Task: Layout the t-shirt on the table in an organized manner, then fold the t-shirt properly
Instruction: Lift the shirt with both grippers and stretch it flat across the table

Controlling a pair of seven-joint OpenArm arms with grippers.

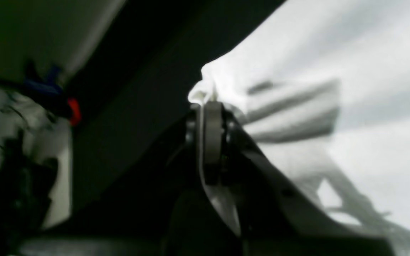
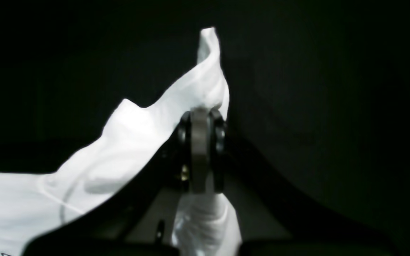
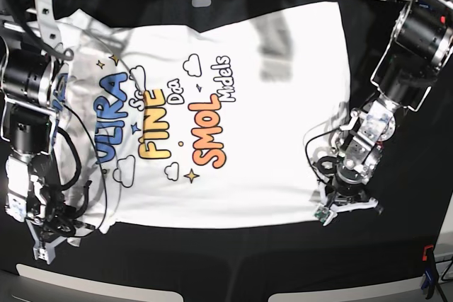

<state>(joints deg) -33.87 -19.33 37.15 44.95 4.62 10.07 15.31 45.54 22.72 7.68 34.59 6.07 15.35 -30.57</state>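
We judge the layout step to be nearly done and the fold not yet begun: the t-shirt (image 3: 212,118) lies spread, print side up, across the middle of the tabletop (image 3: 233,259), with the collar end toward the base view's left and the hem toward its right. The cloth looks mostly flat, though the left-hand end bunches under the arm there and the near edge bows slightly. Both arms grip the shirt along its near edge. The right gripper (image 2: 200,117), at the base view's lower left, has its fingers pressed together on a raised peak of white fabric that stands clear of the black surface. The left gripper (image 1: 210,106), at the lower right corner of the shirt, is likewise clamped on a pinch of cloth, which puckers at the tips. Our reading of the next move: draw the two held points toward the near side so the near edge lies straight, then release before taking a fold line. The tabletop is covered in black cloth and extends well beyond the shirt on the base view's right. A clamp (image 3: 427,263) sits at the near right edge; cables and equipment run along the far side.
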